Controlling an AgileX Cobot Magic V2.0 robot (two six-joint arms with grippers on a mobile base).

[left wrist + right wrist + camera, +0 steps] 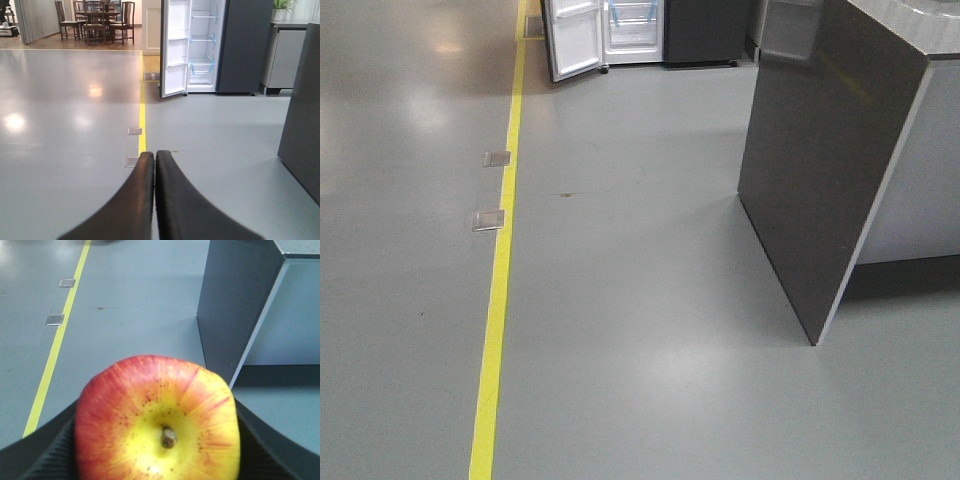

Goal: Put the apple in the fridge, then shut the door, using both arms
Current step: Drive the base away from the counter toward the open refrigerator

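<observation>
The red apple (pixel 157 420) with its yellow stem patch fills the right wrist view, and my right gripper (pixel 157 440) is shut on it, black ribbed fingers (pixel 47 450) pressed to both sides. My left gripper (pixel 154 157) is shut with nothing between its black fingers, held above the grey floor. The fridge (pixel 202 47) stands far ahead across the floor, white inside with blue-taped shelves. Its door (pixel 175 47) hangs open to the left, white lining facing me. In the front view the fridge (pixel 635 30) and its door (pixel 572 38) sit at the top edge. Neither gripper shows there.
A dark grey counter (pixel 830 150) with a stone top stands close on the right. A yellow floor line (pixel 500 270) runs toward the fridge, with two metal floor plates (pixel 488 219) beside it. Dining chairs and a table (pixel 95 20) stand far back left.
</observation>
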